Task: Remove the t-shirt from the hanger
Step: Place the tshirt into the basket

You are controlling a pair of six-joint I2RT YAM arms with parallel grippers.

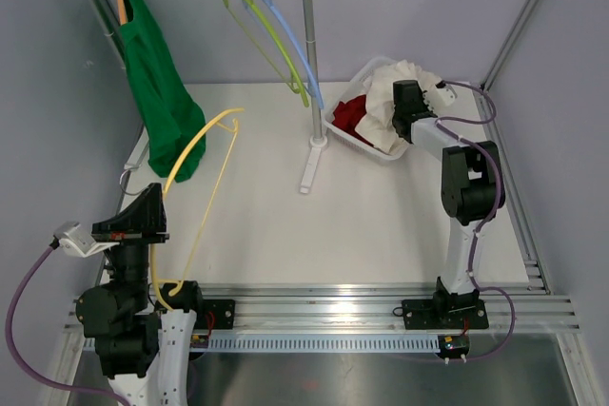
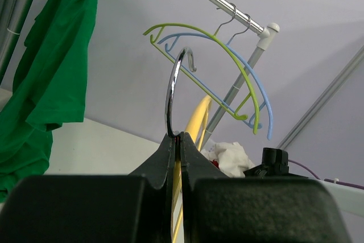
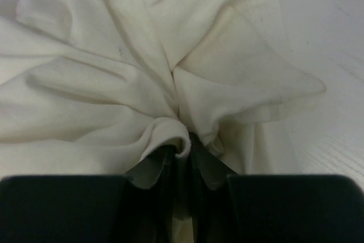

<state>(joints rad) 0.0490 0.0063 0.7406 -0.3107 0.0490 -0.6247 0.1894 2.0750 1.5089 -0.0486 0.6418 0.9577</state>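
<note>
left tool (image 2: 177, 139) clamped on yellow hanger (image 2: 198, 119) | right tool (image 3: 181, 155) narrow, pinching white t-shirt (image 3: 114, 83) fold

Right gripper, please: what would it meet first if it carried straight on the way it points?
The white t-shirt: its folds sit bunched at the right gripper fingertips and fill the wrist view. Beyond the cloth probably lies the basket, though depth is unclear.
</note>
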